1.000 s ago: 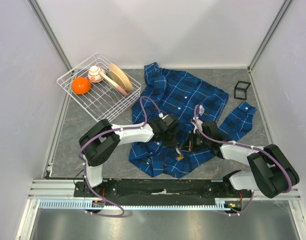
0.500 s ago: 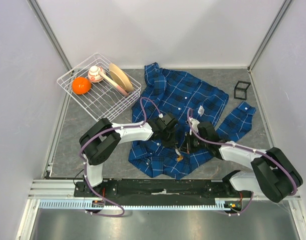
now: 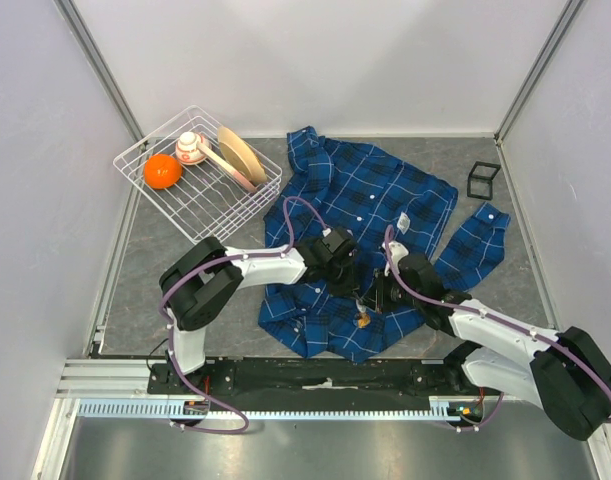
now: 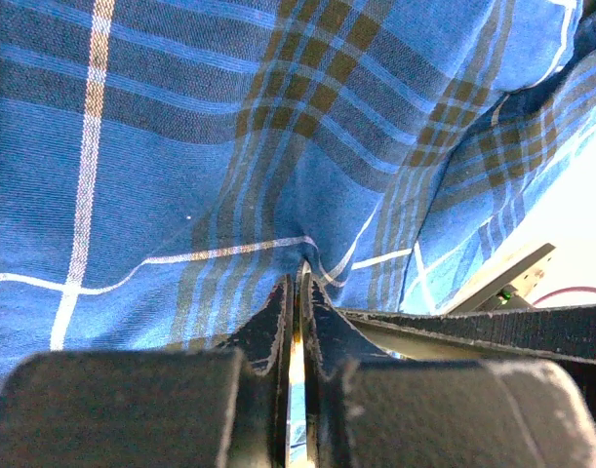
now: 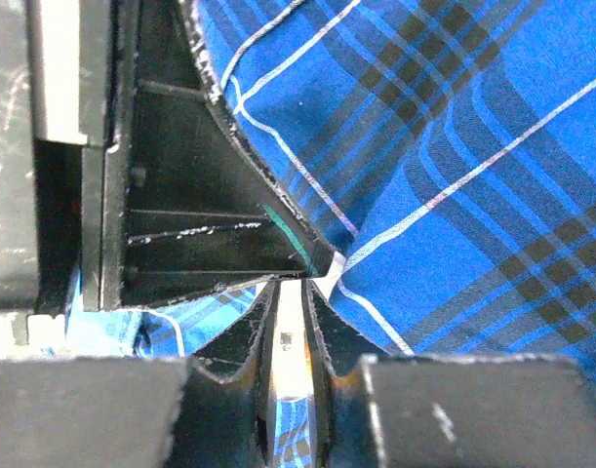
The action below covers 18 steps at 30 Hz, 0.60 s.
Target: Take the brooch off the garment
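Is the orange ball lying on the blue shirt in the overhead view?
No, the orange ball sits inside the wire basket, apart from the shirt.

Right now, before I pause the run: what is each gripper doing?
Left gripper: closed, pinching the shirt.
Right gripper: jaws slightly apart; whether it holds anything cannot be told.

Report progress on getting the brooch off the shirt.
Done: the left end effector pinches a fold of the blue plaid button-up shirt. In hand: the right end effector is down at the cloth beside it. Left: the small orange brooch lies on the shirt, apparently not yet freed.
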Available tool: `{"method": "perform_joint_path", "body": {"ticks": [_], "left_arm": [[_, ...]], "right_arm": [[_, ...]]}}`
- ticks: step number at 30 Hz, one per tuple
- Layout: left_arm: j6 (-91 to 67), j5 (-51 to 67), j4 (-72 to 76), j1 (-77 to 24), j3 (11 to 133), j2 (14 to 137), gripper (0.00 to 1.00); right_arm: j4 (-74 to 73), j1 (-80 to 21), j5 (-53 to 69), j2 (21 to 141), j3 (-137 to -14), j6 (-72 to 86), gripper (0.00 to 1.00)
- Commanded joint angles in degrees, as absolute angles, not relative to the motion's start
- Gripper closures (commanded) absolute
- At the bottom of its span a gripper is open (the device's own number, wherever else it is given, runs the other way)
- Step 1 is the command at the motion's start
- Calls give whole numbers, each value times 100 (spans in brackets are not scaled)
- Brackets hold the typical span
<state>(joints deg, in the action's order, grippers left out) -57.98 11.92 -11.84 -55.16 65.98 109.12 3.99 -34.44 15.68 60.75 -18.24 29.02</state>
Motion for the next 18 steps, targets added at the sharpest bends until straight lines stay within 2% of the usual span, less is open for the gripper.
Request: {"method": "perform_joint_path", "body": {"ticks": [1, 12, 14, 18], "left_arm": [[-5669, 1539, -809, -5889, 6469, 10776, 98], [-5432, 950, -1291, -5898, 6662, 10591, 98], [-5301, 853, -1606, -5906, 6854, 10661, 98], [-5019, 659, -2554, -5924, 7522, 10907, 98]], "right_arm": [[880, -3437, 1143, 5960, -2145, 3548, 77], [53, -3384, 546, 4862, -1916, 4175, 63], [-228, -3375, 203, 4825, -1977, 4175, 56], [-545, -3279, -149, 5097, -2057, 4376, 54]]}}
